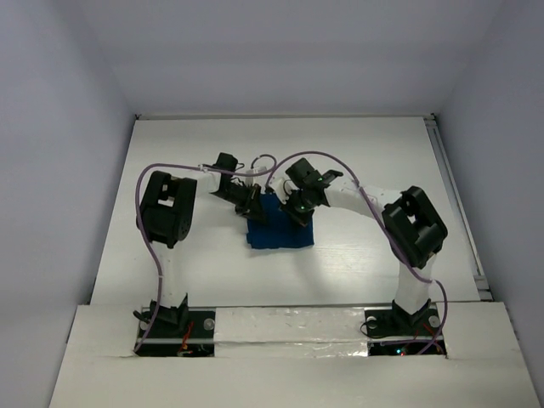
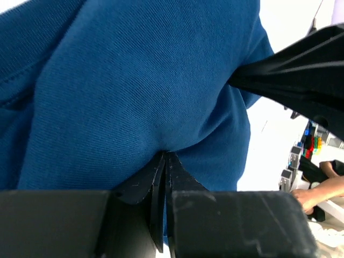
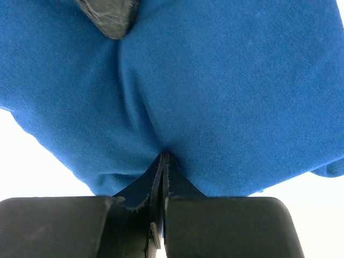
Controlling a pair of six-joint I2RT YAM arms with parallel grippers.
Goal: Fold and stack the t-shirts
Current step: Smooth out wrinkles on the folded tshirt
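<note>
The blue t-shirt (image 1: 280, 228) lies folded small at the middle of the white table; only plain blue cloth shows, no print. My left gripper (image 1: 252, 204) is at its far left edge, shut on a pinch of the cloth (image 2: 161, 97). My right gripper (image 1: 297, 206) is at its far right edge, also shut on a pinch of the cloth (image 3: 215, 91). In the left wrist view the right gripper's dark fingers (image 2: 301, 75) press into the cloth at the right. In the right wrist view a left fingertip (image 3: 110, 16) shows at the top.
The white table (image 1: 357, 144) has walls on three sides and a rail (image 1: 455, 195) along its right edge. The two arm bases (image 1: 170, 319) stand at the near edge. Both arms reach in and meet over the shirt.
</note>
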